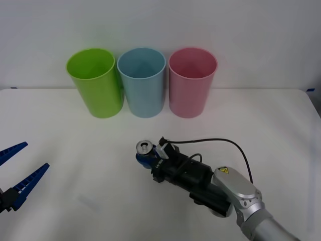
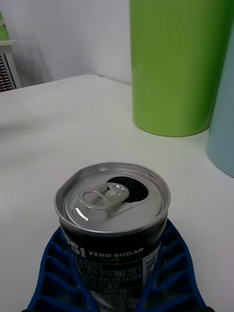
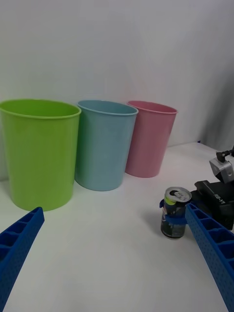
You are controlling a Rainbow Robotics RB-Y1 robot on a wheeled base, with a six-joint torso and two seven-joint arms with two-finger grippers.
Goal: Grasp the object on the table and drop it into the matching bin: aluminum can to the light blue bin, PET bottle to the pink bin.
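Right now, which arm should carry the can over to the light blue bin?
Right. The right gripper already has its blue fingers around the aluminum can, standing upright before the light blue bin. The left gripper hangs open at the table's left edge, far from it.

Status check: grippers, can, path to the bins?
Right gripper shut on aluminum can, standing on table. Left gripper open, idle. Nothing before light blue bin.

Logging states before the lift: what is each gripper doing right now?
Left gripper: open, holding nothing, parked at the table's left edge.
Right gripper: fingers shut on the aluminum can, upright on the table.
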